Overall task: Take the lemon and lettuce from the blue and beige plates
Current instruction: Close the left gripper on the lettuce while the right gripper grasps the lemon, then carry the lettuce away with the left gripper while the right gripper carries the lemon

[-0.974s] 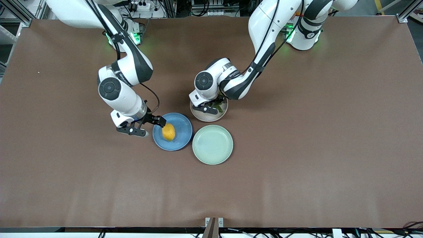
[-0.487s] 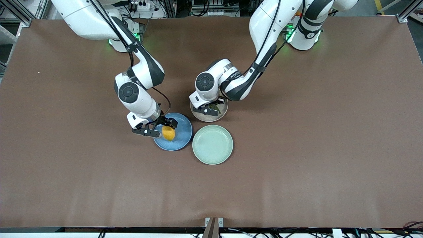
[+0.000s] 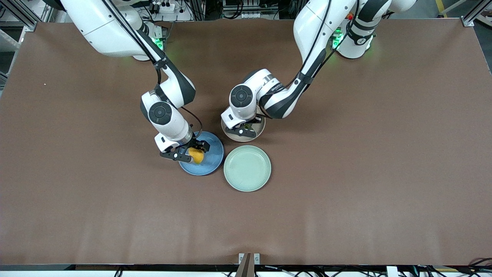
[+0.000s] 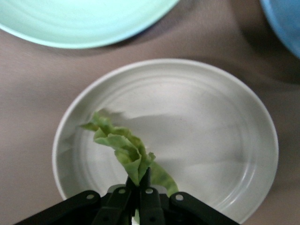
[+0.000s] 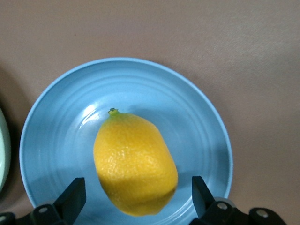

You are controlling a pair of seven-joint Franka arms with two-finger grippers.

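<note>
Dimpled yellow-orange lemon (image 5: pixel 135 163) lies on round matte blue plate (image 3: pixel 211 163), right gripper (image 3: pixel 188 151) over it w/ fingers apart either side. Wrinkled green lettuce leaf (image 4: pixel 124 149) is clamped in left gripper (image 4: pixel 136 202) over beige plate (image 4: pixel 215 140). Mint-green plate (image 3: pixel 247 168) just beside both on brown tabletop (image 3: pixel 365 173).
</note>
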